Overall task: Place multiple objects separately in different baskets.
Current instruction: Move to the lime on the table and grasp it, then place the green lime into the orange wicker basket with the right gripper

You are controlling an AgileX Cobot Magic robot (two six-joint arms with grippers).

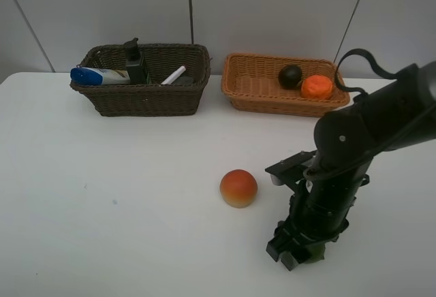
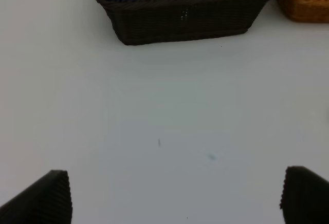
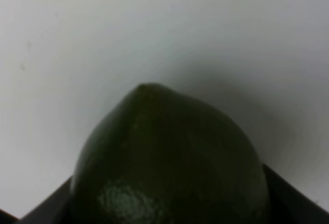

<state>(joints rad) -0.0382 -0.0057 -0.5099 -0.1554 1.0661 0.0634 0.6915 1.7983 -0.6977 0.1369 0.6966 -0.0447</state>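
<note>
Down at the table, right tool clamps green lime.

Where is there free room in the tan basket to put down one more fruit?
The tan basket is bare across its left half, up to the mangosteen. Its right end is crowded: mangosteen and orange sit together there. The dark basket looks full.

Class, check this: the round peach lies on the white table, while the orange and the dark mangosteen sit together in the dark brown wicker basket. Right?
Not quite. The orange and dark mangosteen sit in the light orange-tan wicker basket, not the dark brown one, as the exterior high view shows. The round peach does lie on the white table.
</note>
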